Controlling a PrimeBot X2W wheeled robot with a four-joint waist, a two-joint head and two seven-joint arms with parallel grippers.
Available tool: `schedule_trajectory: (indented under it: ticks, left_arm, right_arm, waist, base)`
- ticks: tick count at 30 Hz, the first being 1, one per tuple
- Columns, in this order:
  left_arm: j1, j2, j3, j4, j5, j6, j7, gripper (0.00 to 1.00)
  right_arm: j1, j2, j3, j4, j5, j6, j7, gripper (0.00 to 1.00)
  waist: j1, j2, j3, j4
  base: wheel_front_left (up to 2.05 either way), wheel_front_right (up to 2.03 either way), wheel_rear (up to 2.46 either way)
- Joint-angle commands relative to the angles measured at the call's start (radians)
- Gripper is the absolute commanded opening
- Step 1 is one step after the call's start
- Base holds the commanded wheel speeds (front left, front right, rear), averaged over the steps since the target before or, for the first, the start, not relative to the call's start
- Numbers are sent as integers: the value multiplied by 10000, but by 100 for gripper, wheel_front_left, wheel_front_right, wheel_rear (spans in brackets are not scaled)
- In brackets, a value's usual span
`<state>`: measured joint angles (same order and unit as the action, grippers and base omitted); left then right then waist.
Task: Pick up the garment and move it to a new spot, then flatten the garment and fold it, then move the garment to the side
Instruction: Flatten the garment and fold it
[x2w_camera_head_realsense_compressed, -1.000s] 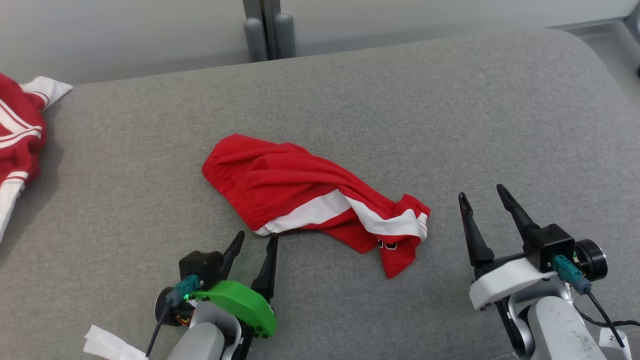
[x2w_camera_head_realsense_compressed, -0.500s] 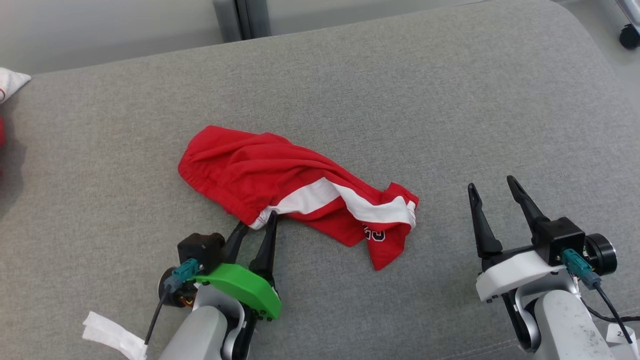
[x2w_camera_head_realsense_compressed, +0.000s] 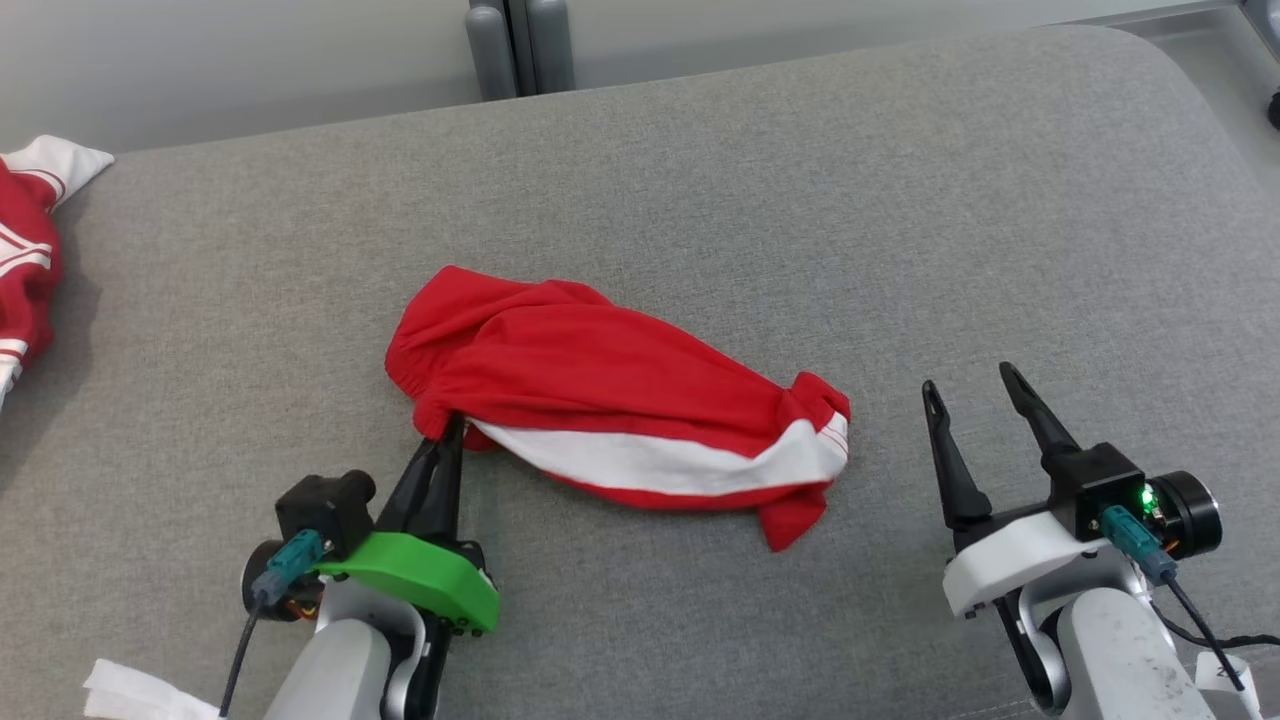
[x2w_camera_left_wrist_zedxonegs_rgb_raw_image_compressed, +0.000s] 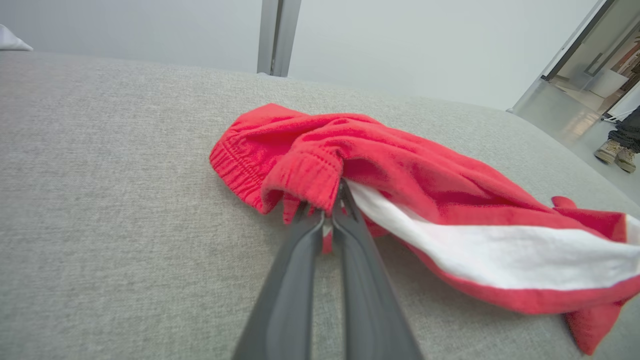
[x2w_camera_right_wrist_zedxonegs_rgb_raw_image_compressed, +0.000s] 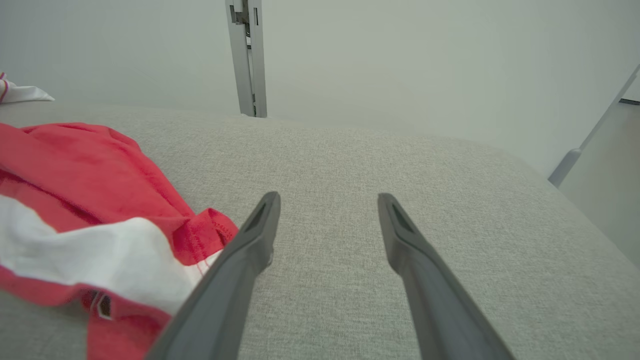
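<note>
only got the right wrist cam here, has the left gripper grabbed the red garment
Observer: Yes, the left gripper is shut on the red garment at its elastic waistband edge.
Operator: is the cloth off the cushion
Observer: Only the pinched edge is bunched up in the grip; the rest lies on the grey cushion.
Operator: anyone nearby
Observer: A person's shoes stand on the floor beyond the cushion's right end.

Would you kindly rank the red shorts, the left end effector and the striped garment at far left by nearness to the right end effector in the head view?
1. Red shorts, just left of the right end effector.
2. Left end effector, shut on the shorts' waistband.
3. Striped garment, far left edge.
</note>
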<state>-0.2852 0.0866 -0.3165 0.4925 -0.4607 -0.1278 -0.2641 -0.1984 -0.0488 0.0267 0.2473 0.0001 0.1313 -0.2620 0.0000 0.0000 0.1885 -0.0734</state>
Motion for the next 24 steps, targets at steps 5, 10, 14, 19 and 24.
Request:
schedule_trajectory:
  ticks: [5,10,14,19,24]
  left_arm:
    - [435,322,518,-404,355,-47,-5,0]
    - [540,378,691,-567,505,-47,-5,0]
    - [627,241,769,-761,544,-47,-5,0]
    - [853,68,781,-991,634,-47,-6,0]
    - [1137,-24,836,-1134,611,-48,-5,0]
  right_arm:
    - [195,-28,590,373,-363,-10,-45,100]
    - [294,-343,1748,790,-258,-10,-45,100]
    - [541,-762,2273,634,-64,-10,-45,100]
    - [1143,-1259,2892,161,129,-10,-45,100]
    - [1666,-1619,3671,82,420,-10,0,100]
  waist:
    - [0,0,-145,197]
    - [0,0,-182,352]
    - [0,0,-207,446]
    - [0,0,-267,519]
    - [0,0,-338,529]
  base:
    - [0,0,0]
    - [0,0,0]
    - [0,0,0]
    - [0,0,0]
    - [0,0,0]
